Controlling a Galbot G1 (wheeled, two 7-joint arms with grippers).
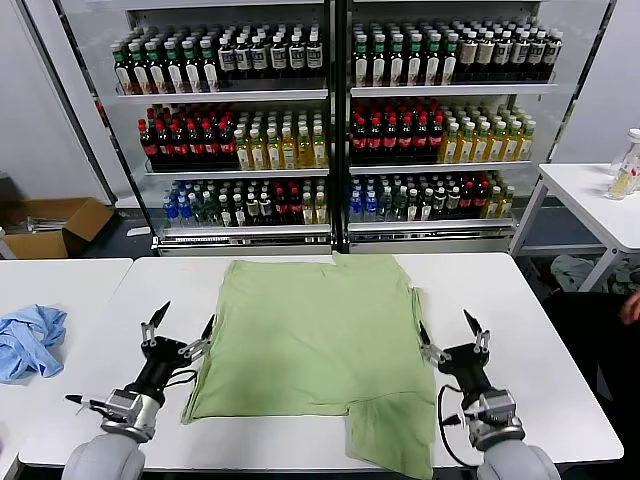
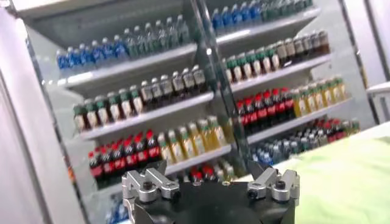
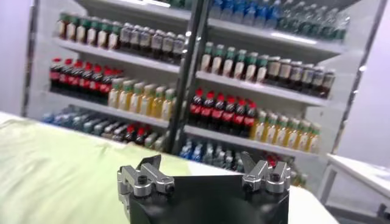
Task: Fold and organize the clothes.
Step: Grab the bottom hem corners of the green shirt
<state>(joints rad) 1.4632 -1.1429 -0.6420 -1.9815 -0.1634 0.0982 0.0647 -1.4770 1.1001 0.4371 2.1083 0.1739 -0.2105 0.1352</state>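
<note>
Head view shows a light green shirt (image 1: 310, 340) spread plain side up on the white table (image 1: 520, 330), one sleeve hanging over the near edge. Left gripper (image 1: 182, 325) waits just beside the shirt's left edge, fingers apart, holding nothing. Right gripper (image 1: 447, 332) waits beside its right edge, fingers apart too.

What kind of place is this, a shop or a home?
Probably a shop-like test room, not a home. Glass-door coolers full of drink bottles line the back wall, plain white tables stand in front, and a green shirt lies spread on one.
</note>
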